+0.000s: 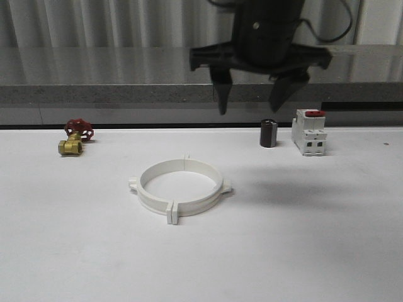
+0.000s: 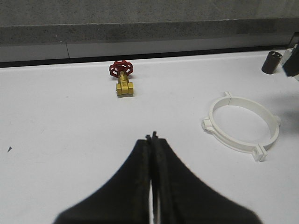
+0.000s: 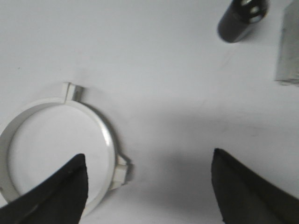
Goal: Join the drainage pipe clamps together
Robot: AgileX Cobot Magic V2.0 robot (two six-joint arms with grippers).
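Observation:
The two drainage pipe clamps [image 1: 196, 202] lie flat mid-table as one closed white ring. Their end tabs meet at the near side and the far side, and a small lug sticks out on each flank. My right gripper [image 1: 249, 107] hangs high above the table, right of and behind the ring, open and holding nothing. In the right wrist view its fingertips [image 3: 148, 158] stand wide apart over the ring's [image 3: 108, 140] right edge and bare table. My left gripper [image 2: 153, 136] is shut on nothing, with the ring [image 2: 233, 142] off to its right.
A brass valve with a red handwheel [image 1: 75, 139] [image 2: 123, 80] stands at the back left. A black cylinder [image 1: 269, 133] [image 3: 241, 18] and a white breaker with a red top [image 1: 308, 132] stand at the back right. A grey ledge [image 1: 94, 88] runs along the far edge.

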